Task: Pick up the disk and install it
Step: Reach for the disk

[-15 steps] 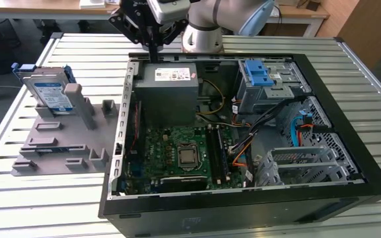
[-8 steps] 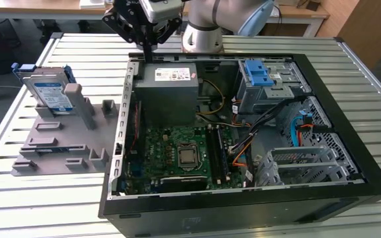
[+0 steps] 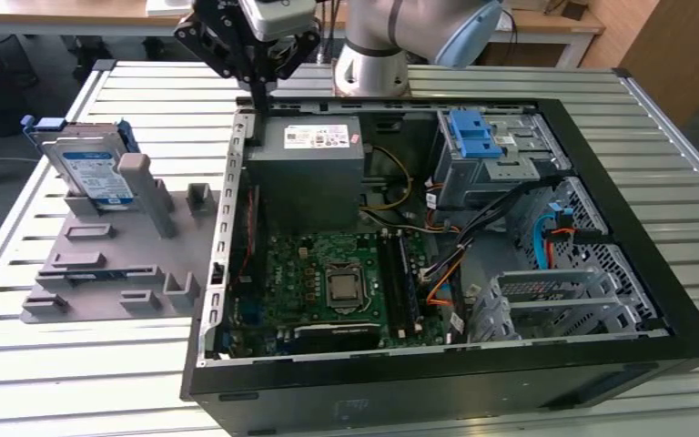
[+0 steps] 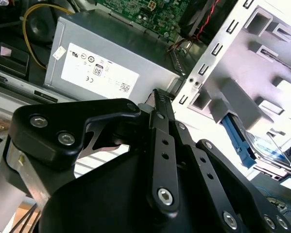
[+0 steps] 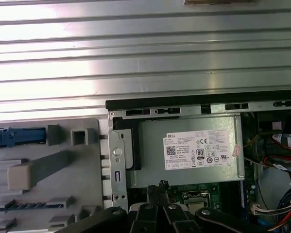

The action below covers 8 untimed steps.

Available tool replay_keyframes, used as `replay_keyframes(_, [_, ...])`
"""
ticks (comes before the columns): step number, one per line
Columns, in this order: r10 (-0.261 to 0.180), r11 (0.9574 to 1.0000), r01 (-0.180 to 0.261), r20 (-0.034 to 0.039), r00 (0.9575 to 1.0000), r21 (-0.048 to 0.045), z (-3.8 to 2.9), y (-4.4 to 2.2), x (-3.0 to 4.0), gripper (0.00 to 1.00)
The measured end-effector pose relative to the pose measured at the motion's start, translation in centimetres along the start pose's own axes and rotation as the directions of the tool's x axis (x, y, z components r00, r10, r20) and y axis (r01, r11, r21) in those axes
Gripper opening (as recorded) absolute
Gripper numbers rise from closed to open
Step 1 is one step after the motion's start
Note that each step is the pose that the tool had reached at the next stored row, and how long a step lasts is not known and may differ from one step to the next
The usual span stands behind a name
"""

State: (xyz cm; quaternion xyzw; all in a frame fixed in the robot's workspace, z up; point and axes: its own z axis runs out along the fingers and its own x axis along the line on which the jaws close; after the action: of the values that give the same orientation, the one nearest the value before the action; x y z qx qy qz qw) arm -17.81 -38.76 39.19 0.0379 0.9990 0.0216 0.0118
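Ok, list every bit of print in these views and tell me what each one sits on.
White label on the grey power supply box: rows of small print and certification marks, too small to quote reliably.
Blue-and-white label on the disk: print too small to read.
Green motherboard: no readable markings.
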Motion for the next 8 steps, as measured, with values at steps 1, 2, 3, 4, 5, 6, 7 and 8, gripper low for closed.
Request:
replay_keyframes(1, [0.000,1.0000,0.000,0.0000,1.0000,-0.0001,0.00,0.00,0.18,0.11])
replay_keyframes(2, [0.000,1.0000,0.000,0.0000,1.0000,-0.0001,0.00,0.00,0.34,0.11])
replay_keyframes(3, [0.000,1.0000,0.000,0.0000,1.0000,-0.0001,0.00,-0.01,0.50,0.11])
replay_keyframes(4, [0.000,1.0000,0.000,-0.0001,1.0000,-0.0001,0.00,-0.01,0.66,0.11])
replay_keyframes(5, [0.000,1.0000,0.000,-0.0001,1.0000,-0.0001,0.00,-0.01,0.81,0.11])
replay_keyframes(6, [0.000,1.0000,0.000,-0.0001,1.0000,-0.0001,-0.01,-0.01,0.98,0.11])
replay_keyframes(7, [0.000,1.0000,0.000,-0.0001,1.0000,0.0000,-0.01,-0.02,1.14,0.11])
replay_keyframes(8, [0.000,1.0000,0.000,-0.0002,1.0000,0.0000,-0.01,-0.02,1.28,0.11])
